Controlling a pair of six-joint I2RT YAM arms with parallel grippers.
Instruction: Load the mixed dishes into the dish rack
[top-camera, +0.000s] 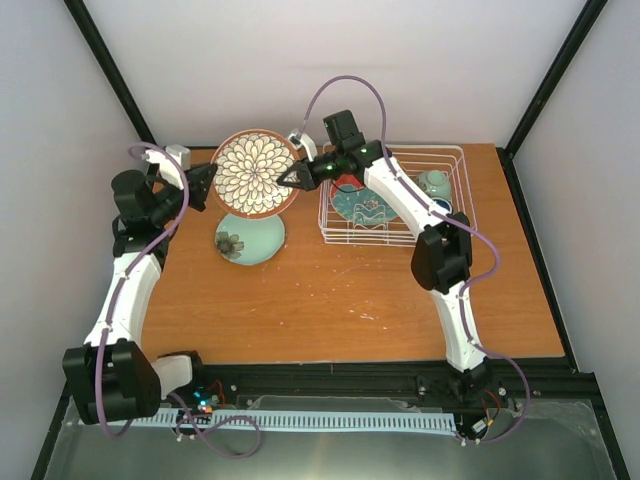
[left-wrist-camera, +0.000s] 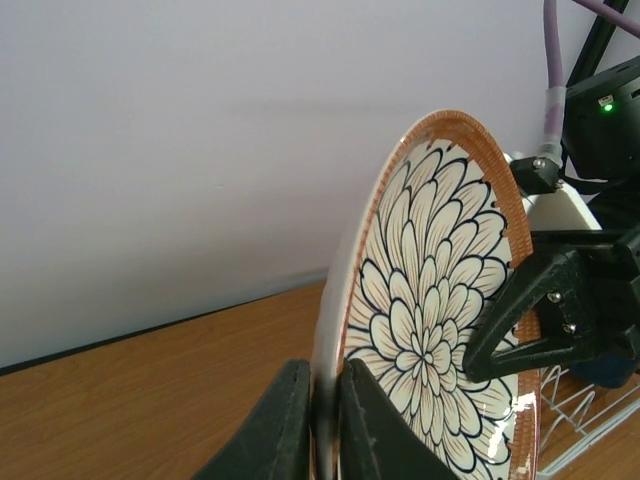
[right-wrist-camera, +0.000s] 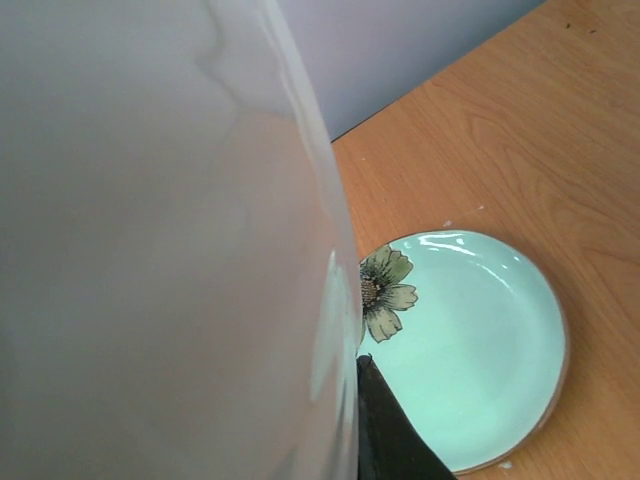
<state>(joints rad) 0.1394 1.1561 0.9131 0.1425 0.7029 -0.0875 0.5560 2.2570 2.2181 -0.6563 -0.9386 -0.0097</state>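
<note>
- Closest to you, both arm bases sit at the near edge of the table (top-camera: 330, 300). The left arm reaches up the left side and the right arm bends inward from the right.
- Next out, the pale teal bowl (top-camera: 250, 238) rests flat on the wood, left of centre. A flower is painted near its left rim. In your right wrist view it lies below the held plate, apart from it.
- Just beyond the bowl, the white floral-patterned plate (top-camera: 255, 172) is held on edge above the table, its petal face turned toward the overhead camera. Its lower rim overlaps the bowl's far edge in that view.
- Your left gripper (top-camera: 207, 186) pinches the plate's left rim. The left wrist view shows its two fingers (left-wrist-camera: 280, 430) pressed on either side of the edge.
- Your right gripper (top-camera: 288, 178) clamps the opposite rim. From the left wrist you can see it biting onto the brown border.
- In the right wrist view the plate's pale back fills the left half, and only one dark finger shows.
- To the right, at about the same depth, the dish rack (top-camera: 455, 155) stands on the table.
- Inside it, the red plate with teal flower (top-camera: 365, 207) sits toward the left end.
- The small pale green bowl (top-camera: 435, 183) sits at the far right of the rack. The dark blue mug (top-camera: 444, 207) is just beside it, partly hidden by your right arm.
</note>
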